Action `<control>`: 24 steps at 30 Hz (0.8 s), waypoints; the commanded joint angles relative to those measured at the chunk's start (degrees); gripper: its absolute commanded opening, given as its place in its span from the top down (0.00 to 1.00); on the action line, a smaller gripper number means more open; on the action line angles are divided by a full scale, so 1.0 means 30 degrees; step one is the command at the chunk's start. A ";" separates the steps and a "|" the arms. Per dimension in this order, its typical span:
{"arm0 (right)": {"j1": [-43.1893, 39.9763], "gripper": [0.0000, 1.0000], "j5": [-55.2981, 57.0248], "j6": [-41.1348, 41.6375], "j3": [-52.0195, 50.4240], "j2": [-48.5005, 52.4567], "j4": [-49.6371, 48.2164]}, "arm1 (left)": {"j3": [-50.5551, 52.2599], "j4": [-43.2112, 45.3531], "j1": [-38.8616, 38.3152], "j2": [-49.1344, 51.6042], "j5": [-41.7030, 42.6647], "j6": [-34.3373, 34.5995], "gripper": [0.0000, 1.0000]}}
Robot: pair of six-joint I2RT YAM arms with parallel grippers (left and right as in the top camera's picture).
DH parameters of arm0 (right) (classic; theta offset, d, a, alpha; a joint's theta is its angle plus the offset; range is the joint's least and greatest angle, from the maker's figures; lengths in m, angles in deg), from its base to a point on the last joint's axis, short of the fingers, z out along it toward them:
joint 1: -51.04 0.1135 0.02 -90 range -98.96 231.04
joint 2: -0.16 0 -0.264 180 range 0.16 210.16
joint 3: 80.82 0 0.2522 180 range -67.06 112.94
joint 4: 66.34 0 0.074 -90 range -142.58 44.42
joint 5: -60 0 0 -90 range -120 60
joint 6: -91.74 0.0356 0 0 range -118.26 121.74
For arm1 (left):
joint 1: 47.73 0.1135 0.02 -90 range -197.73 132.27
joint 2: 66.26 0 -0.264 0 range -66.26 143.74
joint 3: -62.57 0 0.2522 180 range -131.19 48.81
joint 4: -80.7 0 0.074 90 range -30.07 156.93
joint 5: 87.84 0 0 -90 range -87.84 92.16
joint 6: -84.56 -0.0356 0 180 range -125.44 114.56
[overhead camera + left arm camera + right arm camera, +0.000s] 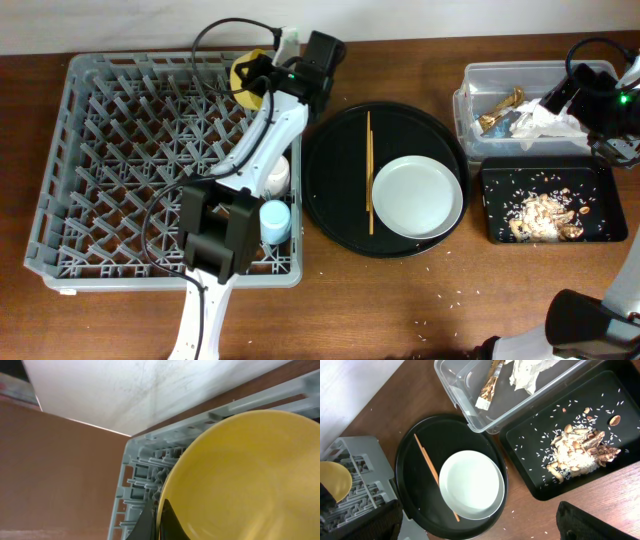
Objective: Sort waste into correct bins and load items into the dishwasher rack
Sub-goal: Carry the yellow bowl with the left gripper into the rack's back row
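Taking the round black tray (340,215) as the dial's centre in the overhead view, the dishwasher rack (110,150) fills 9 o'clock. The black rectangular tray (590,232) sits at 3 o'clock and the clear plastic tub (520,72) at 2 o'clock.

Nearest, a light-blue cup (274,220) stands upright in the rack's 4 o'clock corner. The left arm (255,150) lies just beside it, along the rack's right side, covering pegs there. The arm also hides part of a pale cup (279,172) one step farther in.

On the round tray, the pale grey plate (417,197) lies toward 4 o'clock. The wooden chopsticks (368,150) run from 6 to 12 o'clock and touch the plate's rim at its 9 o'clock. Brownish food scraps (540,215) and rice grains lie in the black rectangular tray.

Farther back, the tub holds crumpled white napkins (548,120) and a gold wrapper (500,103). The right gripper (479,510) hangs over the tub's 3 o'clock edge with its fingers spread wide, holding nothing.

Farthest, at the rack's 1 o'clock edge, the left gripper (159,522) is clamped on the rim of the yellow bowl (240,475). One finger is inside the bowl and one outside, and the bowl is tilted over the rack wall.
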 commanded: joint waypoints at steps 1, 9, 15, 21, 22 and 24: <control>-0.0022 0.01 0.0175 0.0073 0.0058 0.0044 0.0058 | 0.0029 -0.0109 -0.0160 0.0641 0.0670 -0.0532 1.00; -0.0022 0.01 0.0175 0.0073 0.0058 0.0044 0.0058 | 0.0022 0.2149 -0.0117 0.0678 -0.4029 -0.1785 1.00; -0.0022 0.02 0.0175 0.0073 0.0058 0.0044 0.0058 | 0.0029 0.2186 -0.0204 0.1428 -0.3679 -0.1574 1.00; -0.0022 0.02 0.0175 0.0073 0.0058 0.0044 0.0058 | 0.0029 0.2324 -0.0066 0.1464 -0.4109 -0.1581 1.00; -0.0022 0.01 0.0175 0.0073 0.0058 0.0044 0.0058 | 0.0029 0.2324 0.0036 0.1464 -0.4109 -0.1581 1.00; -0.0022 0.02 0.0175 0.0073 0.0058 0.0044 0.0058 | 0.0029 0.2302 0.0109 0.1464 -0.4102 -0.1581 1.00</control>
